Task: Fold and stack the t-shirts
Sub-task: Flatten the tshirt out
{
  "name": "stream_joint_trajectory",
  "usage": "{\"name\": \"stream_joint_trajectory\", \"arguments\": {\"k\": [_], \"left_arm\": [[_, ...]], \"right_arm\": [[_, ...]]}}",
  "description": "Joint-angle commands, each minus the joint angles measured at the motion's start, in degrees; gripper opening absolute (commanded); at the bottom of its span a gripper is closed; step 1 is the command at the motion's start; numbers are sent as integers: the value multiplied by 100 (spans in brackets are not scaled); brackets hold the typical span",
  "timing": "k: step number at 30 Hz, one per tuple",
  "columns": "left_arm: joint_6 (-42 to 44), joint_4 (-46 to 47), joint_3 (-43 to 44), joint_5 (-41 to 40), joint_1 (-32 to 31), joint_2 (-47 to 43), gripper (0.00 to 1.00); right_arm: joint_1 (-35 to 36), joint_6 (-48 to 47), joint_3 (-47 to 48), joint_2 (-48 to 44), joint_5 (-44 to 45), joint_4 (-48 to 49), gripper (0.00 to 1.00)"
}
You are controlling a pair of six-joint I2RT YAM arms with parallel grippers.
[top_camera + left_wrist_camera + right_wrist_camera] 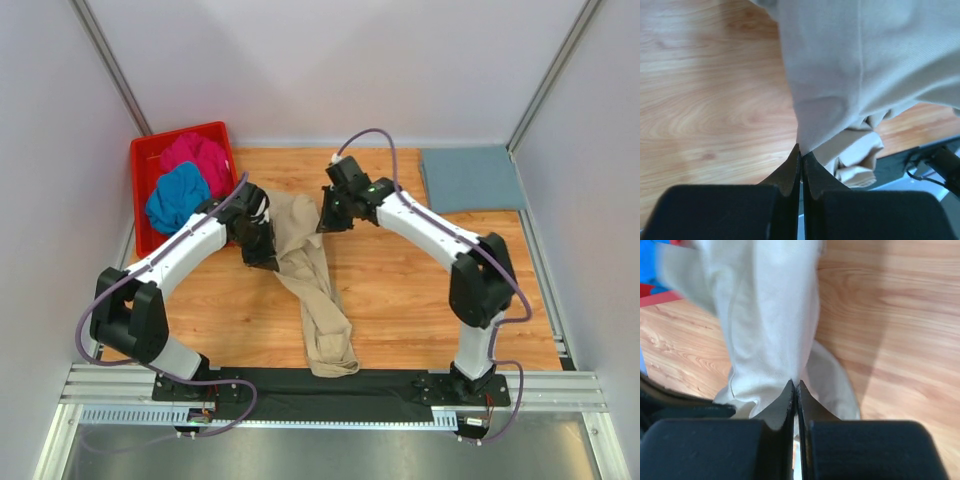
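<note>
I am gripping the beige t-shirt [312, 290] with left tool [801, 154] and right tool [795, 386] both clamped closed on its cloth, the rest trailing beneath them onto the desk [400, 295].

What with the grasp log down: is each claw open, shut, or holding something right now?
Left claw: closed, pinching the beige t-shirt.
Right claw: closed, pinching the same beige t-shirt.
</note>
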Motion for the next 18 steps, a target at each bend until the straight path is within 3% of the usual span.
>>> {"name": "stream_joint_trajectory", "arguments": {"k": [1,6,11,15,18], "left_arm": [[-164,-231,527,471,-358,-261,0],[-472,-83,722,761,-1112,-138,0],[-665,128,231,692,-1807,266,0],[-745,295,-16,849,-1888,504,0],[-788,541,-105,1192,-1888,452,25]], "right_arm": [[-91,-554,-138,-877,881,-1195,0],[-91,-511,-874,-1458,1146,-1846,1],[-91,-247,-2149,-2187,1033,-1690,4],[-91,-89,-2819,-2487,1023,-1636,8],[-91,-97,-2855,-2567,1146,-1864,12]]}}
